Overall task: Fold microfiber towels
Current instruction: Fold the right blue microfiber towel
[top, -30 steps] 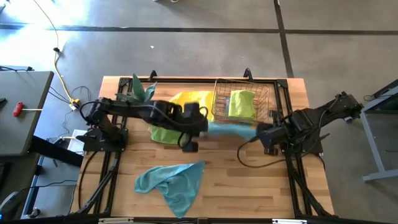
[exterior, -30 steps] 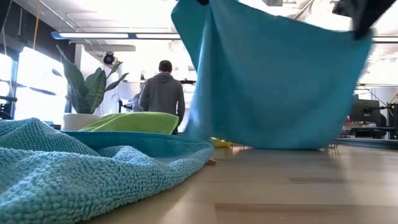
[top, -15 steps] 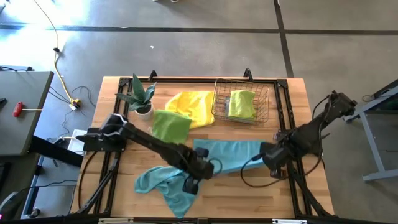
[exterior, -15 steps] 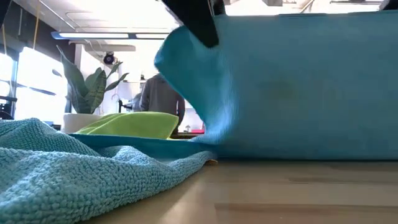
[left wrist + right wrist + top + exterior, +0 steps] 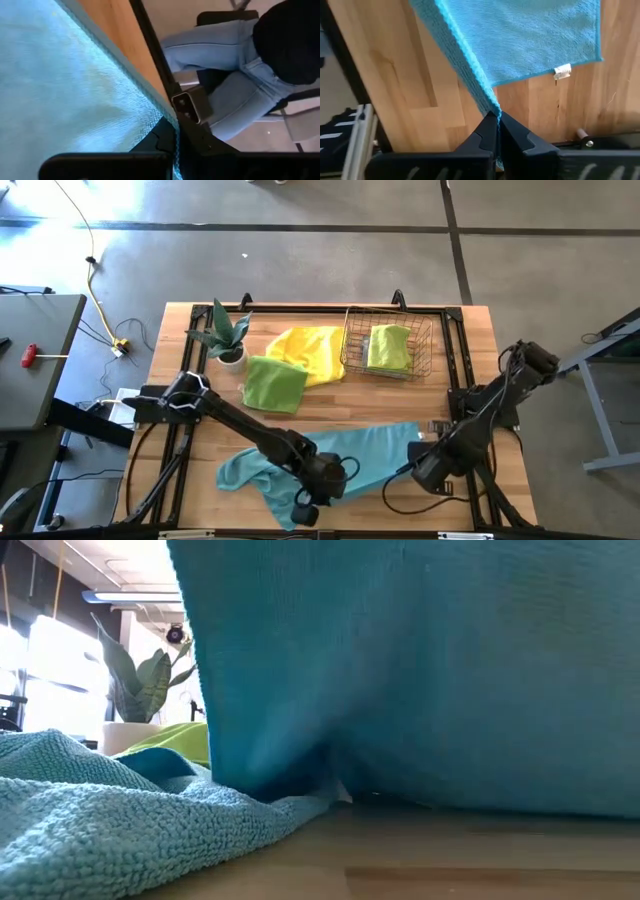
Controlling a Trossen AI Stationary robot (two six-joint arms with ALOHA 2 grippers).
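You had both arms on one blue towel (image 5: 375, 448). Your left gripper (image 5: 318, 496) sat near the front edge of the table (image 5: 480, 330), fingers pressed together on one corner of that towel. Your right gripper (image 5: 425, 470) was at the front right, also pinched tight on a corner; in the right wrist view the cloth edge ran straight into its closed tips. The towel hung btwn the two and draped back onto the wood, not yet flat, not yet folded.

A 2nd blue towel (image 5: 262, 471) lay crumpled at the front left, just beside the left gripper, w/ the held one partly over it. That one looked untouched.

A green towel (image 5: 275, 383) looked neatly folded near the plant (image 5: 225, 332). The yellow towel (image 5: 308, 348) beside it looked loose, so prob. not done. Another green towel (image 5: 389, 346) sat folded in the wire basket (image 5: 352, 345).

So I'd guess you were abt halfway: two done, one in hand, two left.
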